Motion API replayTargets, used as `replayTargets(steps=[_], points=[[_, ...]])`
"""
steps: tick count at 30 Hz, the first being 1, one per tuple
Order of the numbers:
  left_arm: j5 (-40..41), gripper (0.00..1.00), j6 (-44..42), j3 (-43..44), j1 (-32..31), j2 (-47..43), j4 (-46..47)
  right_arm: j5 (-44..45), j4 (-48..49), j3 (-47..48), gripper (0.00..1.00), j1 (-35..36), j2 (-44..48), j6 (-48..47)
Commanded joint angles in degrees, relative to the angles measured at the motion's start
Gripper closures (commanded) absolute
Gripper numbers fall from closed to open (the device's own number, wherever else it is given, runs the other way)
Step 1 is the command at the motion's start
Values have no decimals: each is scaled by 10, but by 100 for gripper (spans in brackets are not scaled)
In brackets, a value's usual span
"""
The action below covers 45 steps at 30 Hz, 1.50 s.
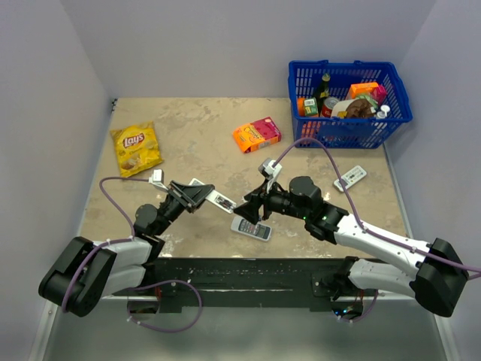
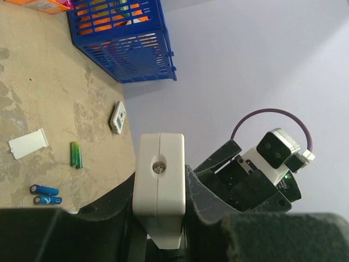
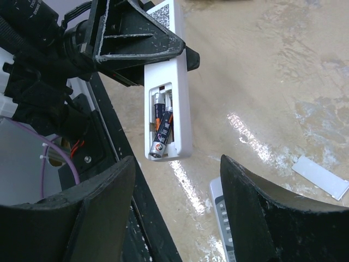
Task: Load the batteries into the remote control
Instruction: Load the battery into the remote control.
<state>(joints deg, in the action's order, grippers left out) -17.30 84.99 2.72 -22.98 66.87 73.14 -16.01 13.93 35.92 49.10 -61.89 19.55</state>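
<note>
My left gripper [image 1: 194, 194] is shut on the slim white remote control [image 1: 214, 198] and holds it above the table, back side up. In the left wrist view the remote's end [image 2: 159, 180] sits clamped between both fingers. The right wrist view shows its open compartment with two dark batteries: one [image 3: 157, 105] lies along its slot, the other [image 3: 163, 132] lies askew over it, silvery end toward me. My right gripper [image 3: 177, 218] stands open and empty just short of the remote's end [image 3: 170, 147], touching nothing.
A wider buttoned remote [image 1: 250, 228] lies under the grippers. A white battery cover [image 2: 28, 143], a green battery pair [image 2: 76, 154] and blue batteries [image 2: 44, 190] lie on the table. A display remote [image 1: 350, 178], blue basket [image 1: 347, 101], orange box [image 1: 256, 134] and chips bag [image 1: 136, 148] sit farther off.
</note>
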Motion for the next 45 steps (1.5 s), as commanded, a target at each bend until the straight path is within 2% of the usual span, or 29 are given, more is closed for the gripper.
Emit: replayTargets(steps=[1,45], points=[[-2,100,14,-16,-5,4,115,9,22,20,34,-1,-3,4],[-6,100,34,-12,-19,-3,139,23,30,4,34,-1,-23,6]])
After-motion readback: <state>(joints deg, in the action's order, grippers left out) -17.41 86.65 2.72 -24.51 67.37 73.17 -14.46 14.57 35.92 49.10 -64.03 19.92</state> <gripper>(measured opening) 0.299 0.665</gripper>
